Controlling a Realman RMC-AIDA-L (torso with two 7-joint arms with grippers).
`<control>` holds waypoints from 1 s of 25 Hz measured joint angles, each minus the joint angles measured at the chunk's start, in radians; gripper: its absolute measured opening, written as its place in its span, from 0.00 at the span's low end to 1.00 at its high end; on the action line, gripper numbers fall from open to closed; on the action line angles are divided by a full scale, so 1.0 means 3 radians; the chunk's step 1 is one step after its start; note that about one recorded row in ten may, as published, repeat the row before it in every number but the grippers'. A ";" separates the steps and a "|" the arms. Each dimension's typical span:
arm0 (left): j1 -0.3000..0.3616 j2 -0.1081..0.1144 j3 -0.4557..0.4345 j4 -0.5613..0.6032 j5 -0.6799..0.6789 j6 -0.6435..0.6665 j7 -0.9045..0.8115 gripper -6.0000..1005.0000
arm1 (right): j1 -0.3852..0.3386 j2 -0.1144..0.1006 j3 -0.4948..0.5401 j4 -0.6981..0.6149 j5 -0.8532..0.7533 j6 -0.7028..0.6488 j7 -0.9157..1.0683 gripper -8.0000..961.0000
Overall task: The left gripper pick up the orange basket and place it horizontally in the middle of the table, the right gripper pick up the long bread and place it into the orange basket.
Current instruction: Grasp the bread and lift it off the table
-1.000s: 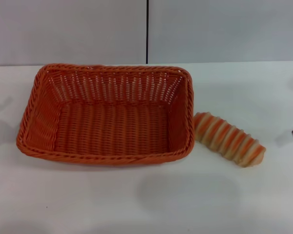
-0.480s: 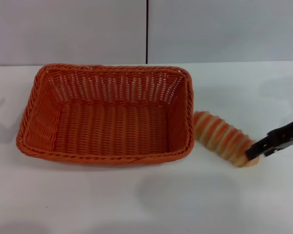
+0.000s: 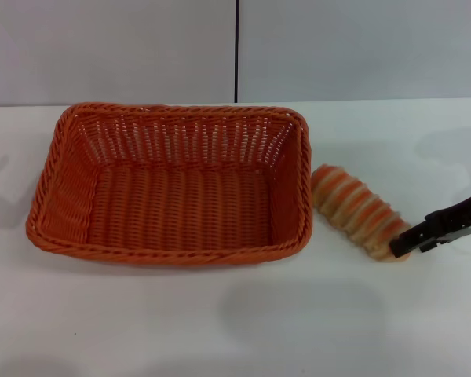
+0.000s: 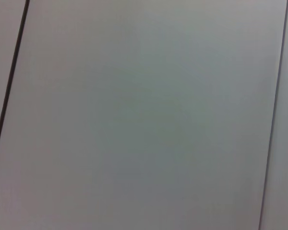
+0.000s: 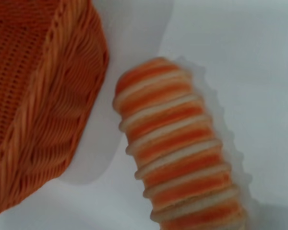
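Since half a second ago the long bread [image 3: 358,212] has shifted slightly, nudged at its lower-right end by the right gripper [image 3: 402,243]. We note its long axis runs upper left to lower right, just right of the orange basket [image 3: 173,188] at centre-left. Our fingers are apart; left gripper unseen.

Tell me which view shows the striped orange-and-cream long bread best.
The head view: the whole long bread lies on the table beside the orange basket. The right wrist view shows it closer but cut off at one end; the left wrist view shows none.
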 joint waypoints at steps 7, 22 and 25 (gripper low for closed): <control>-0.0005 0.0000 0.0000 -0.0028 0.0008 -0.0014 0.0002 0.75 | -0.0008 0.0001 0.0002 0.0027 0.0000 0.0157 0.0010 0.60; 0.0001 -0.0006 0.0000 -0.0072 -0.0005 0.0001 -0.0023 0.75 | -0.0199 0.0035 -0.0032 -0.0410 0.0352 0.0201 -0.0030 0.39; 0.0005 -0.0006 -0.0002 -0.0073 -0.0006 0.0005 -0.0026 0.75 | -0.0260 0.0050 -0.0028 -0.0612 0.0420 0.0113 -0.0023 0.37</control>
